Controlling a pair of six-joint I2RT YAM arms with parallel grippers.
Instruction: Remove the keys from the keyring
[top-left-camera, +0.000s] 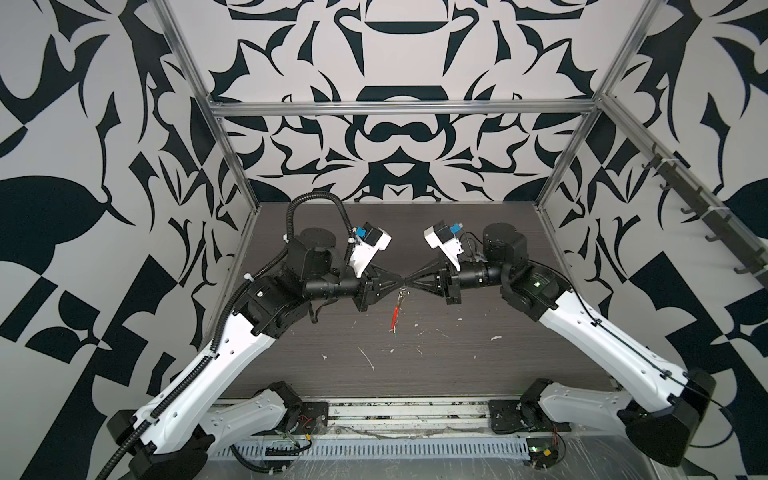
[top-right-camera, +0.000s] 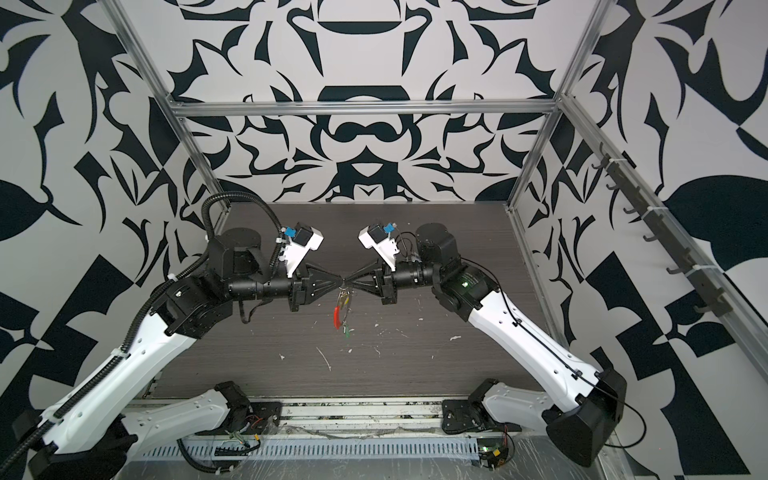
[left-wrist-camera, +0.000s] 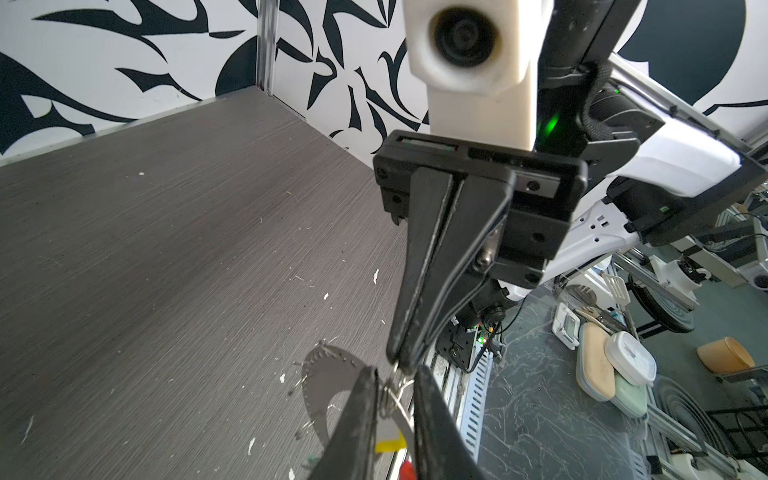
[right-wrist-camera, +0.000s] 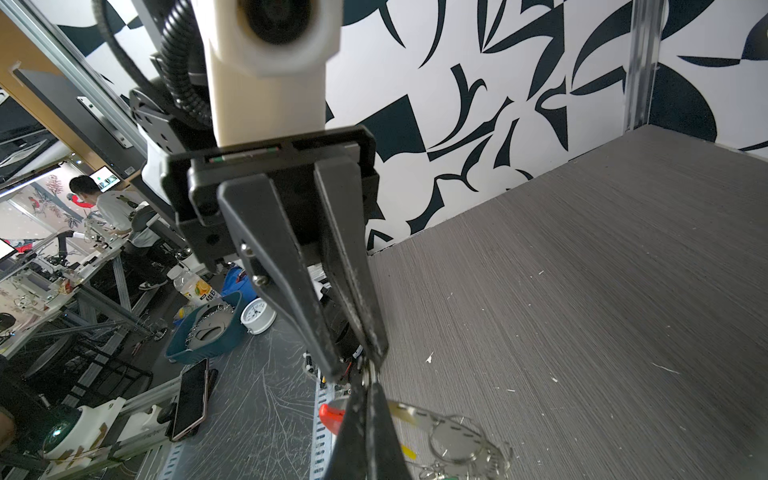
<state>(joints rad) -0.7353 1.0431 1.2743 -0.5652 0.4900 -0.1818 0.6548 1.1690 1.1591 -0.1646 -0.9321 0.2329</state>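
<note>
walls (top-left-camera: 395, 50): black-and-white pattern | tabletop (top-left-camera: 478, 365): grey woodgrain, white flecks | frame (top-left-camera: 399, 109): aluminium | beyond: seemingly a cluttered workshop (right-wrist-camera: 83, 291)

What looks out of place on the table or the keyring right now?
White scraps litter the table, a mess unrelated to the job. The keyring hangs in mid-air, pinched where the left gripper and right gripper meet, keys dangling below. Nothing looks broken.
</note>
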